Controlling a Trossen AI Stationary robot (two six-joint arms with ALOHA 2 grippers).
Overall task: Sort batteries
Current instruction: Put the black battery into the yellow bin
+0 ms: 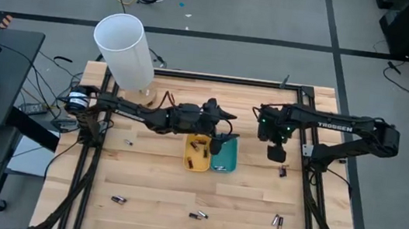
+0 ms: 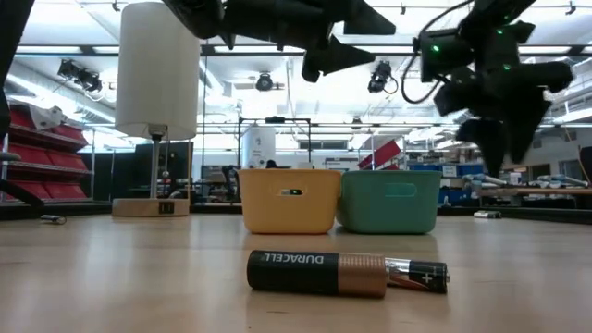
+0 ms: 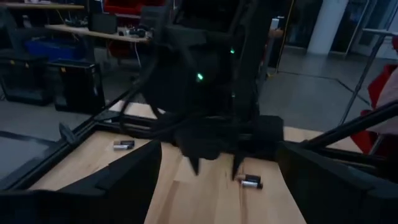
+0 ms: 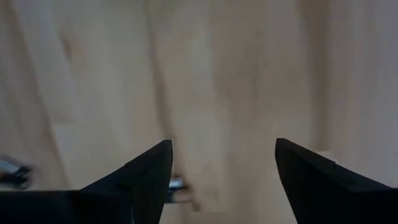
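**A:** Where is the right gripper [image 1: 276, 151] working just now?

**B:** In the overhead view it is hanging right of centre, over bare wood, with its fingers spread apart and nothing between them; the right wrist view is showing only table [image 4: 217, 74] between the two tips. A battery [image 1: 283, 171] is lying just below it in that frame.

**A:** And the left gripper [image 1: 228, 125]?

**B:** It is sitting above the yellow tray [image 1: 198, 154] and teal tray [image 1: 224, 154] at the centre, fingers parted and empty. The yellow tray is already holding a few cells.

**A:** The rest of the batteries?

**B:** They are lying scattered along the lower part of the overhead frame: lower left [image 1: 117, 198], lower centre [image 1: 198, 215], lower right [image 1: 277, 220]. One Duracell [image 2: 317, 273] is filling the low view's foreground.

**A:** So how should the pick go?

**B:** I'd judge the right arm is lining up on that nearby cell. It should be straddling the cylinder across its width, descending straight, and closing gently so it isn't rolling away.
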